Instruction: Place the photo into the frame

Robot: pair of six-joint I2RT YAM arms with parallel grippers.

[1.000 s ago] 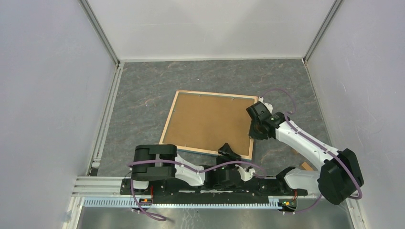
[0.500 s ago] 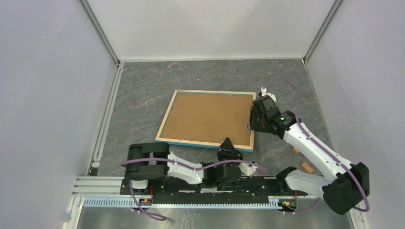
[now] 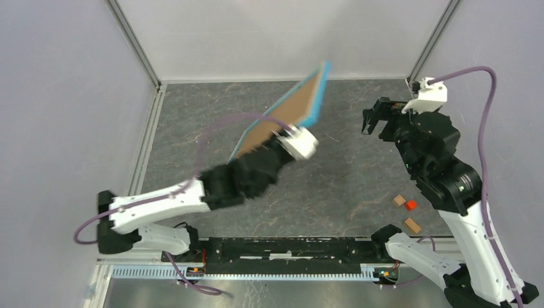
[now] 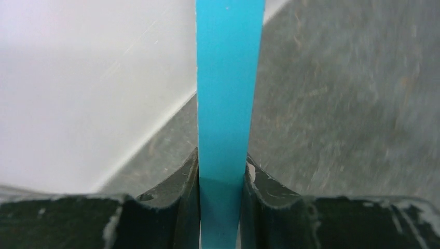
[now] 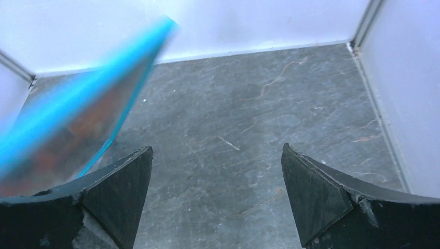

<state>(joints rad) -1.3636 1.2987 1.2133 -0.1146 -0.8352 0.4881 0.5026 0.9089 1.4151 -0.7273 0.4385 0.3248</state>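
The frame (image 3: pixel 316 96) is off the table, tipped steeply on edge, its bright blue rim toward the back wall and its brown back facing left. My left gripper (image 3: pixel 277 136) is shut on its lower edge. In the left wrist view the blue edge (image 4: pixel 228 78) runs straight up between both fingers (image 4: pixel 182 181), which press on it. My right gripper (image 3: pixel 378 119) hangs open, high at the right and apart from the frame. The frame (image 5: pixel 93 83) shows blurred at the left of the right wrist view, beside the open right gripper (image 5: pixel 217 155). The photo shows as a reddish blur inside the rim.
Small wooden blocks (image 3: pixel 412 224) and a red block (image 3: pixel 410 205) lie on the grey table at the right, beside the right arm. White walls close in the table on three sides, and the frame's top corner is near the back wall (image 3: pixel 282 38).
The frame lay flat on the table; my left arm has swung it up on edge. My right gripper has let go of the frame's right side, opened wide and risen to the right.
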